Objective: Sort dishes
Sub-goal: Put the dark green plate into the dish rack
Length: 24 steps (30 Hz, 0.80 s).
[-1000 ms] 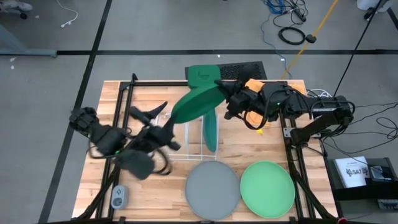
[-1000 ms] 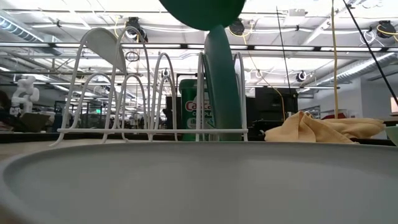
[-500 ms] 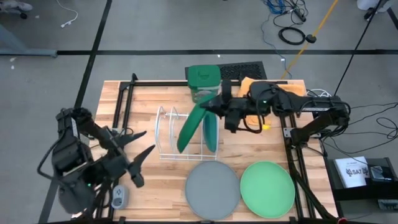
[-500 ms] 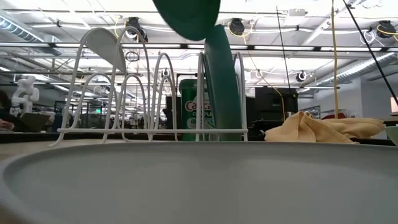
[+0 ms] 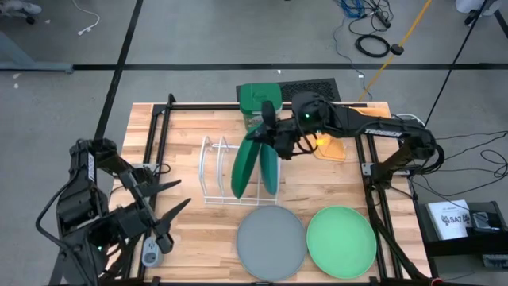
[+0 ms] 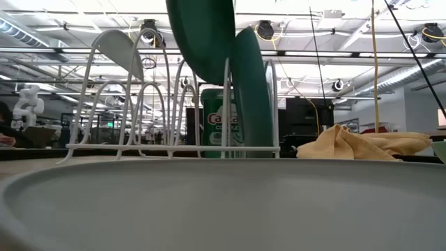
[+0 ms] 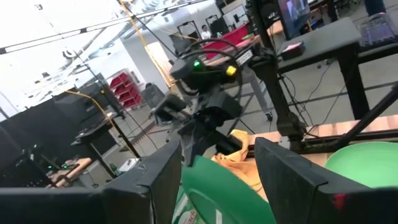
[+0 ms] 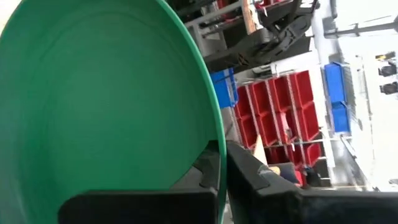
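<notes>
My right gripper [image 5: 268,137] is shut on a dark green plate [image 5: 244,167], which stands tilted on edge over the white wire rack [image 5: 213,171]. In the low view the plate [image 6: 202,35] hangs among the tops of the rack's hoops [image 6: 139,104]. A teal plate [image 5: 270,168] stands on its edge in the rack's rightmost slot. A light grey plate [image 5: 271,242] and a light green plate [image 5: 341,241] lie flat near the table's near edge. My left gripper [image 5: 184,194] is open and empty at the near left. My right gripper pinches the dark green plate's rim [image 8: 214,155] at its upper far edge, one finger [image 8: 124,208] on the hollow face and one [image 8: 261,180] on the back. It comes from the table's right, slanting down. The plate hangs below, its lower edge above the rack's base.
A green square tub [image 5: 259,99] and a yellow cloth [image 5: 329,143] sit at the far side behind the rack. A small grey device [image 5: 151,253] lies at the near left. Dark frame rails [image 5: 155,135] run along the table's left and right sides.
My right gripper has moved toward the table's left and down with the dark green plate, which has tipped from a clear tilt to more steeply on edge beside the teal plate. My left gripper has drawn back from the rack toward the near left corner.
</notes>
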Motion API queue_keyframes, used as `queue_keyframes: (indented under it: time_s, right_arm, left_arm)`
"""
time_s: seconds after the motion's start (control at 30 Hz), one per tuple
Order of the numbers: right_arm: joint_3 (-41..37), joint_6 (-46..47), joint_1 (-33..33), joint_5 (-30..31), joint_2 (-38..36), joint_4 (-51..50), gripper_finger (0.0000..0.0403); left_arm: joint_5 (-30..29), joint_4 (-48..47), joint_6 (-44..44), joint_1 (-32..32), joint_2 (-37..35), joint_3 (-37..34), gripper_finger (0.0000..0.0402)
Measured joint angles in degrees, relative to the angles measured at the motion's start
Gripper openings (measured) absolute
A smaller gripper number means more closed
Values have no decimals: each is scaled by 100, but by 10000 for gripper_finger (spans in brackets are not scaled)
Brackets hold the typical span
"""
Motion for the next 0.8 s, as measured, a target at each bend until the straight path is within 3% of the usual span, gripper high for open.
queue_keyframes:
  time_s: [0.27,0.4,0.57,0.8]
  right_arm:
    - [2,102,-364,-613,327,-208,3]
    - [2,321,-385,-610,578,-223,6]
    - [-2,387,-372,-334,794,87,32]
    - [0,526,-331,343,835,240,107]
  left_arm:
    - [1,6,-7,-85,5,-61,203]
    - [0,4,-44,-82,5,-61,203]
    - [2,-18,-143,-82,5,-61,203]
    - [2,-40,-145,-82,5,-61,203]
